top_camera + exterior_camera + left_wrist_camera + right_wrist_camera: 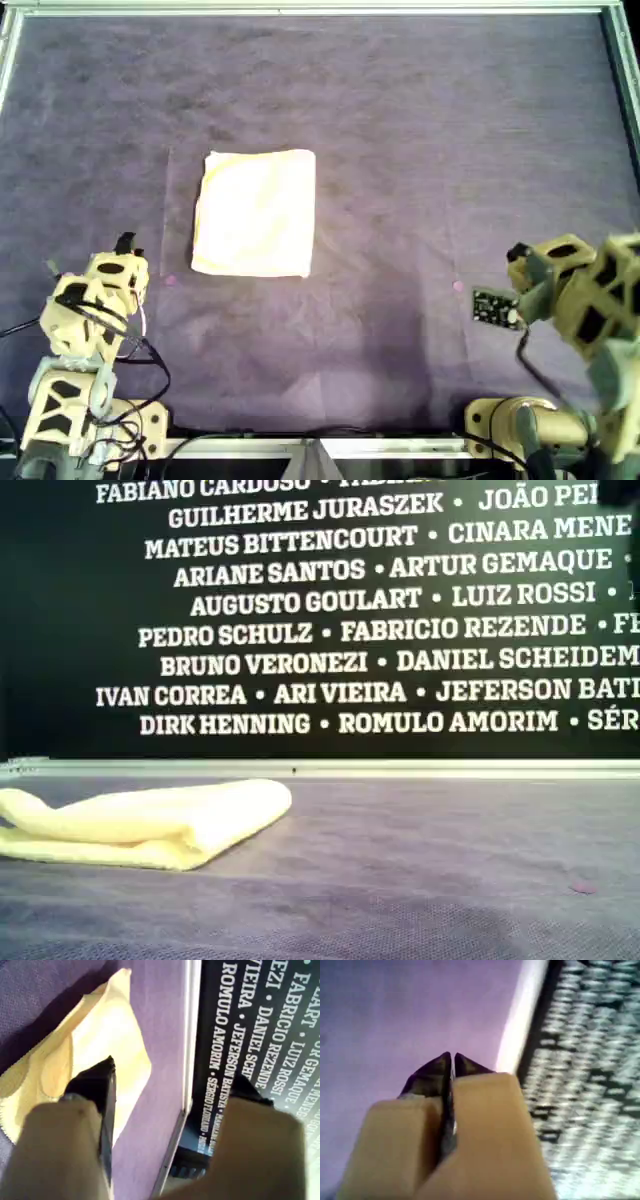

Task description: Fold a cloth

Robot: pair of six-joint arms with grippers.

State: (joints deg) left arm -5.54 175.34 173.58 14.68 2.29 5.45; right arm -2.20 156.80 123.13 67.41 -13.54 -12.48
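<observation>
Grippers, two. My first gripper (170, 1085): jaws spread wide, nothing between them, raised off the table and looking toward the cloth (256, 212). In the overhead view it belongs to the arm at the lower left, near the cloth's near-left corner but clear of it. My second gripper (451, 1060): jaws pressed together, tips meeting, holding nothing; only bare purple surface lies ahead of it. It appears to belong to the arm at the overhead view's lower right, well apart from the cloth.

Cloth, one. Pale yellow, soft, lying left of centre on the purple table cover (450, 150). Outline roughly square from above. The exterior view shows it doubled over, with a rounded fold edge toward that view's right and two layers stacked, so at least one fold looks done.

Table cover, one; purple, wrinkled, with a pale rail along the far edge. Backdrop, one; black wall printed with white names.

Handling note, as judgement: with both arms drawn back, the step in hand reads either as a release after a fold or as a setup for another. If a further fold is wanted, the open first gripper is best placed to pinch both layers at the near corner, lift only enough to clear the surface, and carry the edge straight across so the edges meet. The shut second gripper could pin the opposite side to stop sliding. Thin fabric drags easily; move slowly.
</observation>
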